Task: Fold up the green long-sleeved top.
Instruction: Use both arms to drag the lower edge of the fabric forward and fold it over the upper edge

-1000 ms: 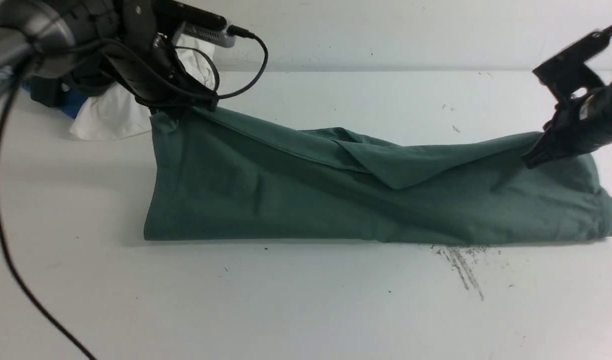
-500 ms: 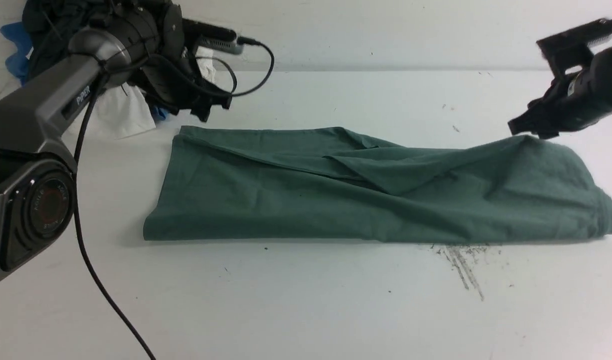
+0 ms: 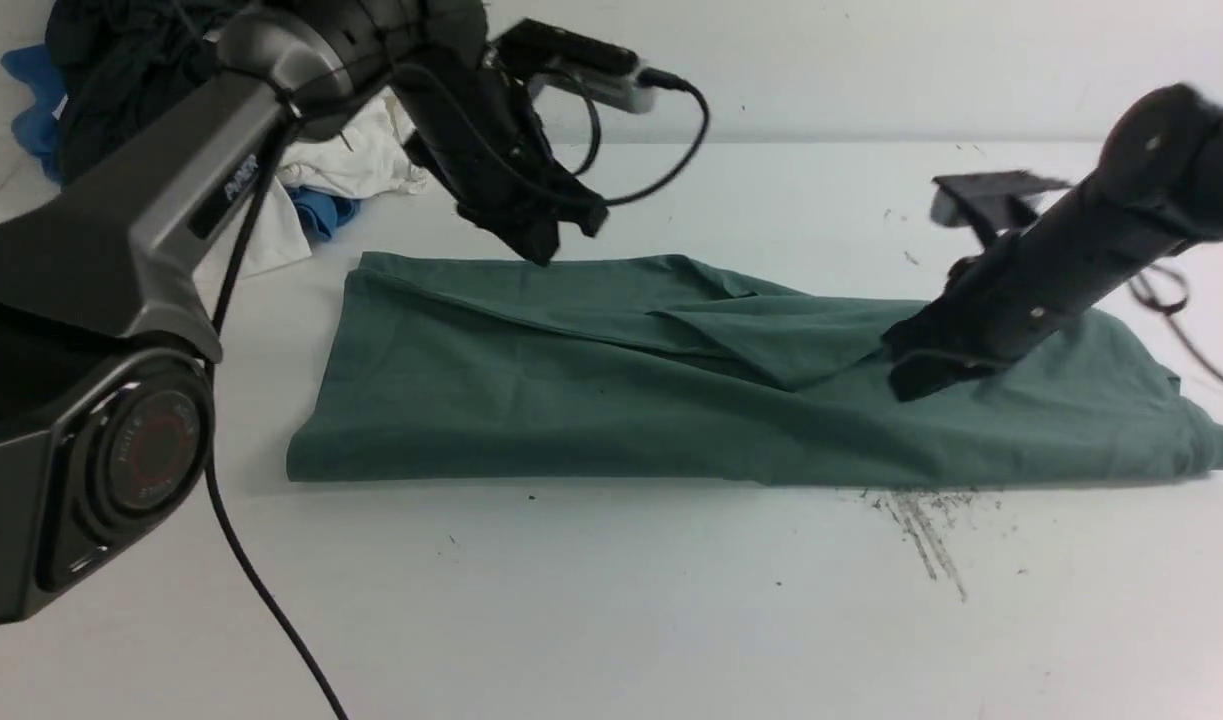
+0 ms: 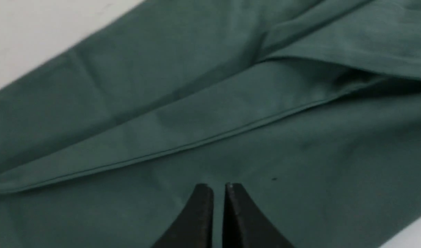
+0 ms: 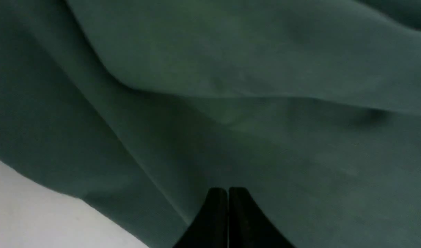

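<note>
Green top (image 3: 571, 410), long axis running left to right across the middle of the worktop (image 3: 611, 600); right gripper (image 3: 911, 365), tips together, over its right half; left gripper (image 3: 569, 245), tips together, nearer its far edge

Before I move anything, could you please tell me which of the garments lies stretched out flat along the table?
The green top; the white, blue and black garments are bunched at the far left.
</note>
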